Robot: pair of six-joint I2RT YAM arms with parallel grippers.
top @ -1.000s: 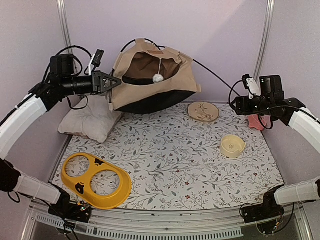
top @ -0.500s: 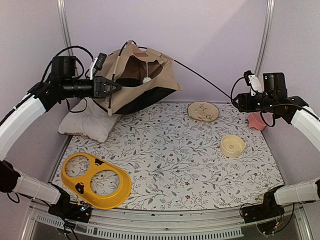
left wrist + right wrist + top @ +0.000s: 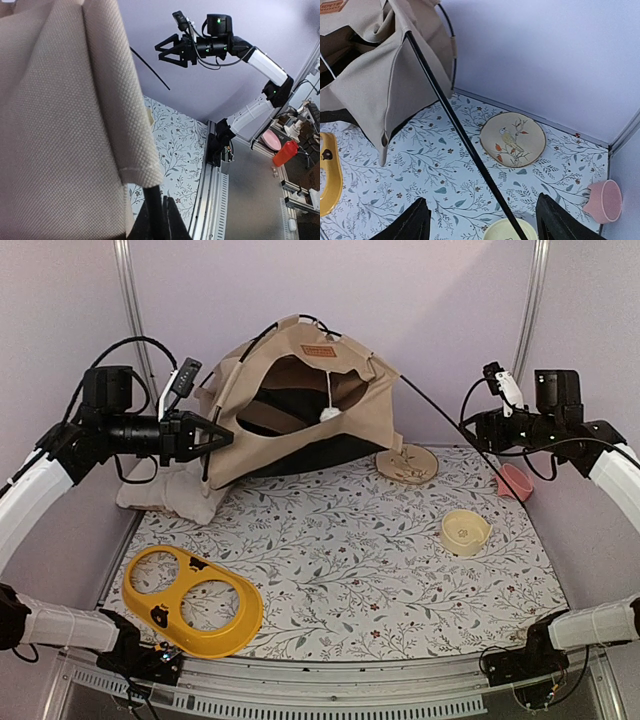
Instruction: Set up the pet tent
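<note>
Our left hand [image 3: 213, 433] clamps pole [image 3: 152, 202] of tent [image 3: 245, 435]; right hand [image 3: 481, 198] wide around long pole [image 3: 462, 131]; we close, spread evenly.

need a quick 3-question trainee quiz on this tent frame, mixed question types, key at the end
1. True or false: the right gripper is clamped on the black pole.
2. Which dish sits closest to the right wall? A. pink cup B. bird plate C. cream bowl
3. Fill in: the pet tent is gripped by the ____ gripper.
Key: 1. False: its jaws stand wide open, and the pole passes between them. 2. A. 3. left gripper.
</note>
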